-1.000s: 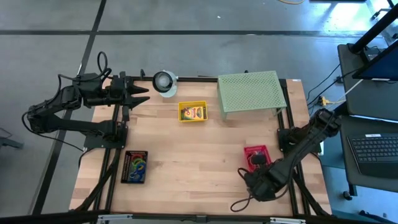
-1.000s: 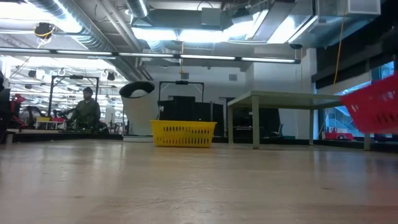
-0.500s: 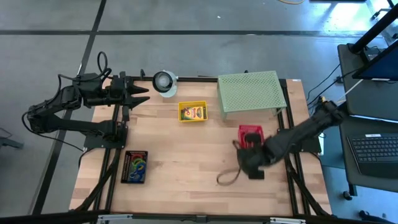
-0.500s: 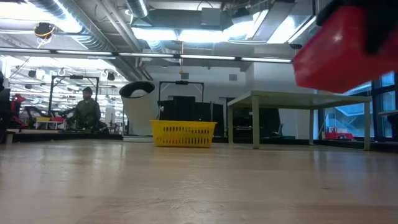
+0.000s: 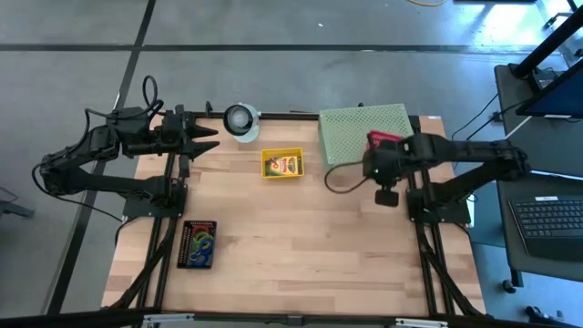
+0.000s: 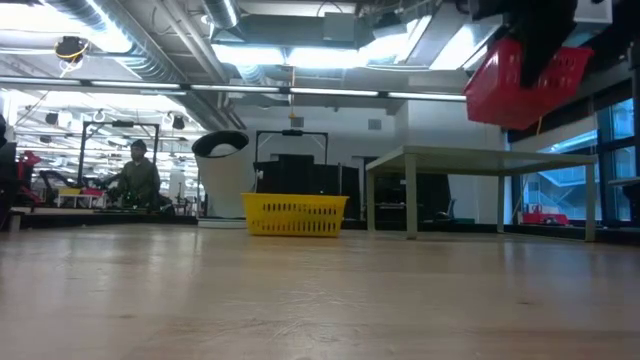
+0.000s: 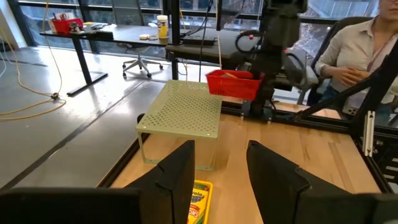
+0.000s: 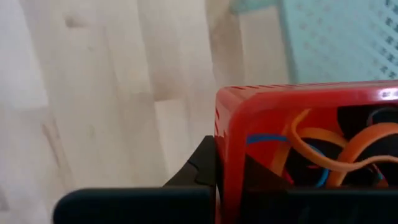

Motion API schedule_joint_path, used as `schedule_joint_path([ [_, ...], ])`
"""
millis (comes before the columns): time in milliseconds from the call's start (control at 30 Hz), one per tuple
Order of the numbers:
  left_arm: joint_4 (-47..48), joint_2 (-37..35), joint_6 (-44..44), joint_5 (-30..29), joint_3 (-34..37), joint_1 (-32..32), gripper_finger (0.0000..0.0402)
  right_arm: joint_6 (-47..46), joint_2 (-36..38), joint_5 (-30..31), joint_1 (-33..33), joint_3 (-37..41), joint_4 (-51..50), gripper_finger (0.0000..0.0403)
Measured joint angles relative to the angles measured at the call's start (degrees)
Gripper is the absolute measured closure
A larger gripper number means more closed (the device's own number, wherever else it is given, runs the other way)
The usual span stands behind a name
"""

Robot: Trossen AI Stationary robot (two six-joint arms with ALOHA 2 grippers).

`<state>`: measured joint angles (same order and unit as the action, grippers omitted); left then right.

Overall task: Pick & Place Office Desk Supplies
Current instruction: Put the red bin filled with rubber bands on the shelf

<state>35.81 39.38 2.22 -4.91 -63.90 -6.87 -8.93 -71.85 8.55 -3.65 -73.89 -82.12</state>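
Aloft, a red basket point(image 5: 383, 140) of rubber bands point(image 8: 323, 149) is held by its rim in the closed jaws of the right gripper point(image 5: 376, 165) above the green perforated stand point(image 5: 364, 134), presumably for setting down, while the left gripper point(image 5: 202, 138) waits with jaws parted above the table's left part.

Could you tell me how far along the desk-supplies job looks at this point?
Done: nothing sits on the green stand yet. In hand: the right claw holds the red basket of rubber bands above the stand's edge. Left: yellow crayon basket and black tray remain on the table; the left claw waits open.
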Motion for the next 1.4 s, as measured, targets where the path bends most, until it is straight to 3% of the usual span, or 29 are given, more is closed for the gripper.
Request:
schedule_joint_path([
  [400, 0.0, 0.0, 0.0, 0.0, 0.0, 0.0, 0.0261, 20.6, 0.1, -0.9, 18.4, 0.3, -0.6, 0.0403],
  [600, 0.0, 0.0, 0.0, 0.0, 0.0, 0.0, 0.0261, 32.6, 1.5, -5.2, 28.0, 3.4, -0.7, 0.0403],
  [867, 0.0, 0.0, 0.0, 0.0, 0.0, 0.0, 0.0261, 43.5, 2.3, -6.0, 37.8, 5.7, 0.2, 0.0403],
  [1400, 0.0, 0.0, 0.0, 0.0, 0.0, 0.0, 0.0261, 50.0, 6.0, -5.0, 44.4, 16.5, 6.1, 0.0403],
])
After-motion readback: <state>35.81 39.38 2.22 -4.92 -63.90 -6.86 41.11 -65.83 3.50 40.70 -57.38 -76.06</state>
